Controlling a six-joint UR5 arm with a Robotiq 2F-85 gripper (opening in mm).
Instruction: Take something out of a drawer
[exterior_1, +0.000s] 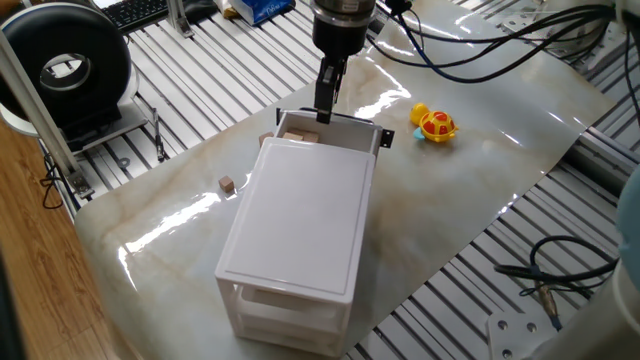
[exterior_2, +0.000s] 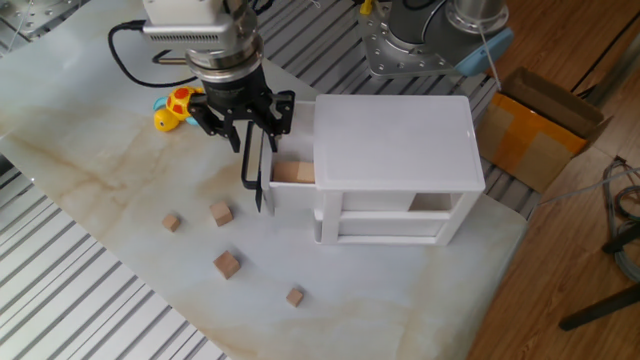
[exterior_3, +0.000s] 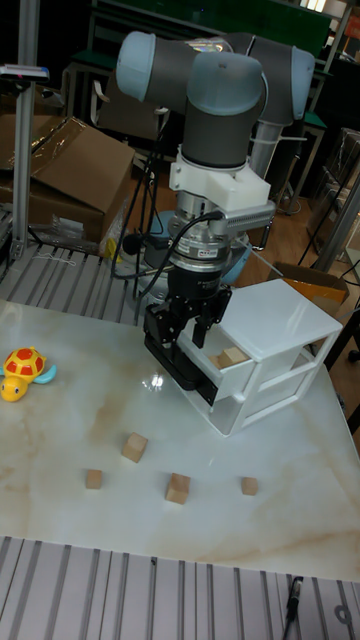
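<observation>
The white two-drawer box (exterior_1: 300, 215) (exterior_2: 395, 140) (exterior_3: 285, 335) stands on the marble table. Its top drawer (exterior_1: 330, 128) (exterior_2: 285, 190) (exterior_3: 215, 372), with the thin black front edge, is pulled partly out. A light wooden block (exterior_1: 299, 136) (exterior_2: 292, 173) (exterior_3: 233, 355) lies inside it. My gripper (exterior_1: 325, 110) (exterior_2: 257, 160) (exterior_3: 188, 345) points down at the drawer's front, its fingers partly open around the black front edge. The lower drawer is closed.
A yellow and red turtle toy (exterior_1: 434, 123) (exterior_2: 178, 106) (exterior_3: 22, 371) sits beyond the drawer front. Several small wooden cubes lie on the table, such as (exterior_2: 221, 213), (exterior_2: 228, 263), (exterior_3: 134, 446). Cables (exterior_1: 480, 50) hang behind the arm. A cardboard box (exterior_2: 545, 120) stands off the table.
</observation>
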